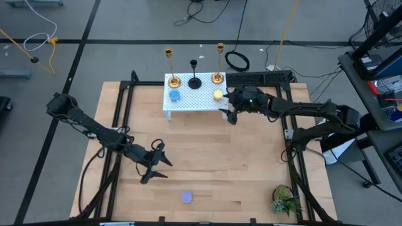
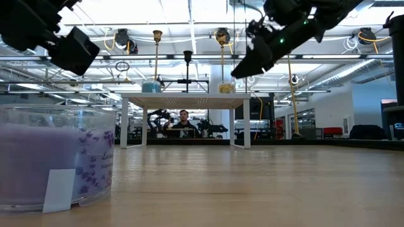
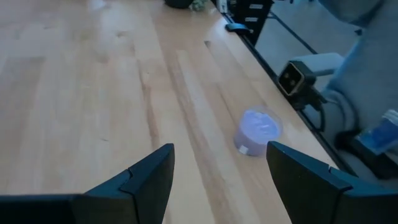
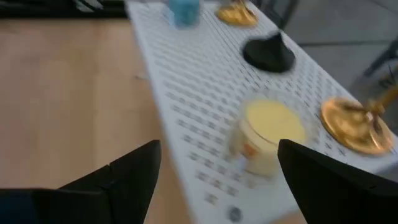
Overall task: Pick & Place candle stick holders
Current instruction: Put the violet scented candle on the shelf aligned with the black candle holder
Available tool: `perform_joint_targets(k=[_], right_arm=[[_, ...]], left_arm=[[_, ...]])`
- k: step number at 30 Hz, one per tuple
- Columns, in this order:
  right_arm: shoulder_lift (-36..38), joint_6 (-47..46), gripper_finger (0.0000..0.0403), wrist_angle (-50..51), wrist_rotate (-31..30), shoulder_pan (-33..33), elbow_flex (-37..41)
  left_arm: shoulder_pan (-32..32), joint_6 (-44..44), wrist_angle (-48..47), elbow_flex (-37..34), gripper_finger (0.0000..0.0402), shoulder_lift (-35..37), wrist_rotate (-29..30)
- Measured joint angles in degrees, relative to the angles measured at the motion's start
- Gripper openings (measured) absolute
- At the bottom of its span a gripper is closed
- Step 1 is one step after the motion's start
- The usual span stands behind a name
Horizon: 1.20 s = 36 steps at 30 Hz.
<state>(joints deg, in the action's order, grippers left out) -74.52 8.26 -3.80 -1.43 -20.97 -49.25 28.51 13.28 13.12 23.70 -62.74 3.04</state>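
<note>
The right gripper hangs with its fingers apart and nothing between them, just beside the right end of the white shelf; its wrist view looks down on the yellow cup, which stands on the shelf's perforated top with a label too blurred to read. Along the shelf stand the blue cup, two gold sticks and, between them, the black stick; the wrist view cuts off all three stems and shows little more than their bases. The left gripper is also spread and empty, above bare wood mid-table – the purple cup sits apart from it near the front edge; the low view and the left wrist view show that cup's clear wall and white tag. A plant lies at the front right corner.
</note>
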Motion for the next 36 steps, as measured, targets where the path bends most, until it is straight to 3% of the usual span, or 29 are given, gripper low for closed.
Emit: perform_joint_targets(k=[7,12,17,23,29,36], right_arm=[[2.8,-2.4,0.0322,4.4,-0.3,7.9,-0.1],[2.9,-7.9,0.0322,6.8,0.0,14.6,1.1],[2.8,-11.4,0.0322,-0.8,0.2,23.3,6.7],[2.8,-13.4,0.0322,-16.9,-0.1,31.1,15.1],[2.8,-12.1,0.0322,-28.6,-0.3,33.1,21.3],[2.8,-12.1,0.0322,-29.4,-3.2,33.0,22.2]], left_arm=[[5.0,0.8,4.1,0.0,0.0257,-6.7,2.9],[7.1,0.8,14.8,0.0,0.0257,-15.2,3.2],[7.7,0.9,25.4,0.0,0.0257,-22.7,3.2],[7.7,0.9,35.2,0.8,0.0257,-31.3,3.2],[7.7,-1.1,35.1,5.8,0.0257,-39.3,3.0],[7.4,-4.7,35.2,9.9,0.0257,-44.0,-1.1]])
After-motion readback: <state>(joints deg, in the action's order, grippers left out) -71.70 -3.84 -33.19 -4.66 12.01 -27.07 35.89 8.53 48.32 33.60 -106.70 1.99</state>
